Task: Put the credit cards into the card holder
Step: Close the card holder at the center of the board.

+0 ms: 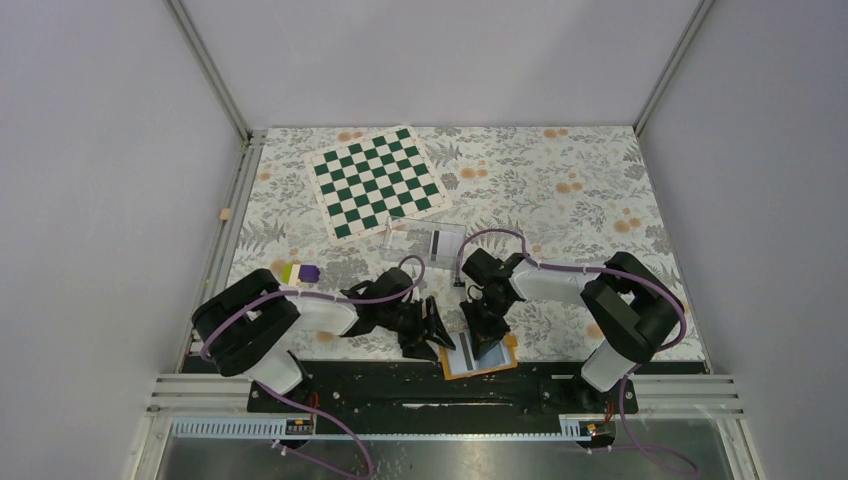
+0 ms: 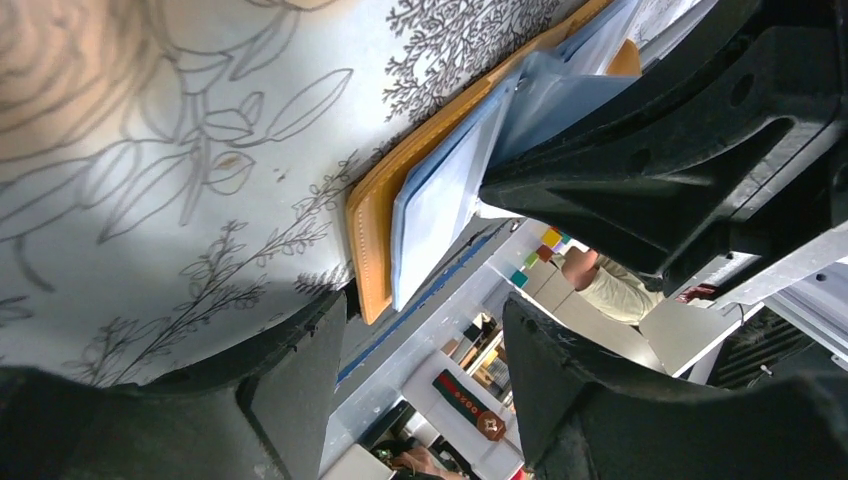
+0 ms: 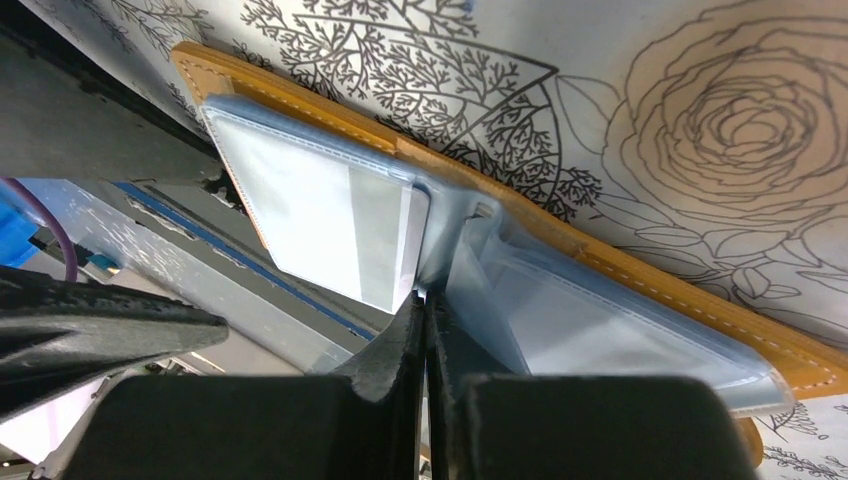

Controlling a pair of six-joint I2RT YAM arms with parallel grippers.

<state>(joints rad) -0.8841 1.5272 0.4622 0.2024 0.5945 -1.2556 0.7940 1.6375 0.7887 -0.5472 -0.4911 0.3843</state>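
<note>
- Currently the left arm folds in low over the table [image 1: 570,200], at the lower centre of the top view. The left gripper [image 1: 430,335] has its jaws apart and empty.
- The right arm doubles back toward its base, with the right gripper [image 1: 487,335] pointing down.
- Its fingers [image 3: 400,345] are pressed together at the middle fold; whether they pinch a sleeve, I cannot tell.
- The card holder [image 1: 505,358] lies open and flat beneath them.
</note>
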